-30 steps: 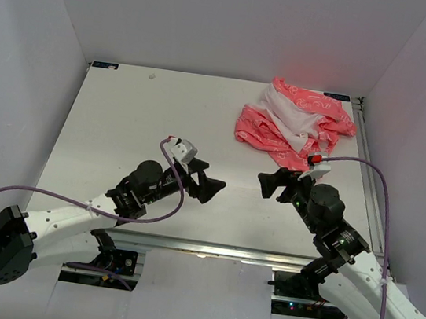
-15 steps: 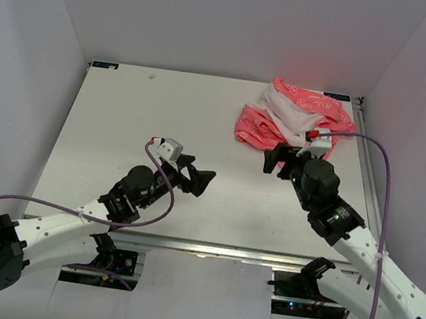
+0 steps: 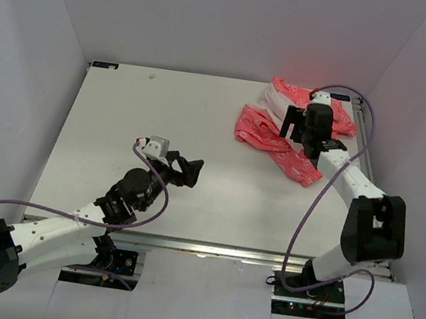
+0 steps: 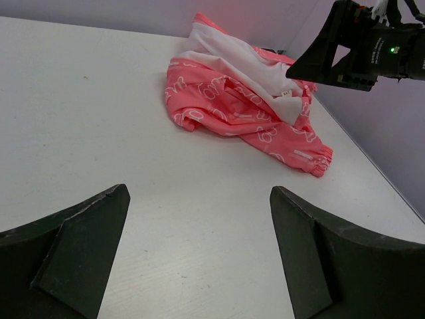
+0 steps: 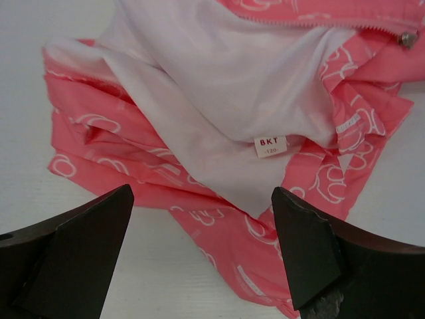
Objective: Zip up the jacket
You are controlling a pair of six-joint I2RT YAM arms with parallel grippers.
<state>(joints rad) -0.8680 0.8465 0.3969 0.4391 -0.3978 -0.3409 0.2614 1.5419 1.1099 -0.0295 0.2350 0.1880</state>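
The jacket lies crumpled at the table's far right, coral-pink with white scribbles. Its front is open and the white lining faces up, with a size label on it. Zipper teeth run along the top edge, and a metal zipper pull sits at the upper right. My right gripper hovers open just above the jacket, jaws wide apart with nothing between them. My left gripper stands open over bare table, well to the left of the jacket, with empty jaws.
The white table is boxed in by white walls on the left, back and right. The jacket lies close to the right wall and the table's right edge. The right arm's black wrist hangs over the jacket's far side.
The right arm has stretched forward from mid-table to above the jacket. The left gripper has drifted a little left and farther back. Both grippers stayed open.
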